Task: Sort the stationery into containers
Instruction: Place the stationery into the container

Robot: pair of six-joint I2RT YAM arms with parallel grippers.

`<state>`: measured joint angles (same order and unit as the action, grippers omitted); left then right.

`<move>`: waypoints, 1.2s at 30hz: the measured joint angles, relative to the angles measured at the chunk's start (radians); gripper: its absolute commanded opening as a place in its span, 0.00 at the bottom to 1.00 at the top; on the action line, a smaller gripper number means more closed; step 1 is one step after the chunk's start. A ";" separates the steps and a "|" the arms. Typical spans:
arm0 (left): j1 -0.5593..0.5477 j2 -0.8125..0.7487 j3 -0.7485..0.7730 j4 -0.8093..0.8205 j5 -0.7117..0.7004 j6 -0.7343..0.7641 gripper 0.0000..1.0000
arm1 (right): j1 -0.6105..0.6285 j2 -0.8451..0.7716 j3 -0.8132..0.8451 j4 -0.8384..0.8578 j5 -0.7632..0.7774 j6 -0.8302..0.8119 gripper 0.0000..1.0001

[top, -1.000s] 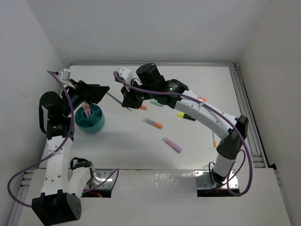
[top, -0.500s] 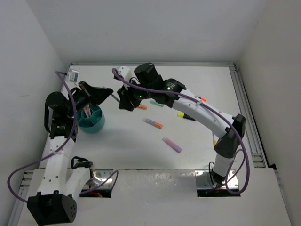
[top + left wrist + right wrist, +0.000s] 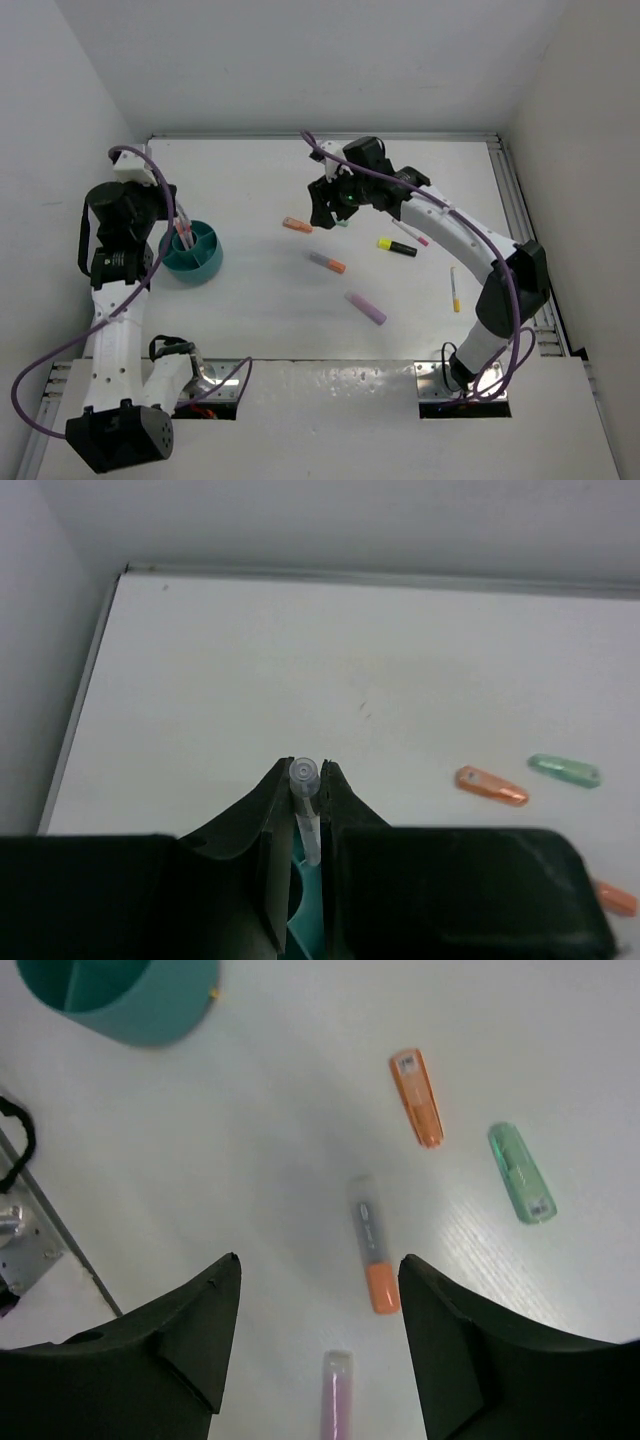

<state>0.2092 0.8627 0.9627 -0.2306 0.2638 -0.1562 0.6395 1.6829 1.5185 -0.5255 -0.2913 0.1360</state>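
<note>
Am pulling right gripper (image 3: 318, 1260) back, jaws opening empty; orange marker (image 3: 297, 224) now lying on table (image 3: 270, 300), well short of bowl (image 3: 196, 265), still unsorted. Left gripper (image 3: 306, 780), just closed, is pinching pen (image 3: 309, 830) upright over bowl.

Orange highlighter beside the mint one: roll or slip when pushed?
The orange highlighter looks flattish, lying on its side, so probably won't roll far. Smooth plastic on a smooth white table: likely skids if nudged. Short, solid-looking body, so probably stiff and light.
</note>
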 measured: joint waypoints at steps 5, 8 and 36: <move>0.014 0.042 -0.072 -0.009 -0.092 0.090 0.00 | -0.038 0.000 -0.071 0.000 -0.011 0.004 0.61; 0.016 0.074 -0.081 -0.007 -0.126 0.116 0.00 | -0.072 0.000 -0.085 0.010 -0.026 0.004 0.61; 0.056 0.137 -0.155 -0.061 0.030 0.117 0.81 | -0.286 0.011 -0.311 -0.007 0.109 -0.132 0.31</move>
<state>0.2649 0.9993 0.8074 -0.2916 0.2935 -0.0391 0.3538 1.6936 1.2076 -0.5323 -0.1818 0.0036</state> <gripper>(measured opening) 0.808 0.352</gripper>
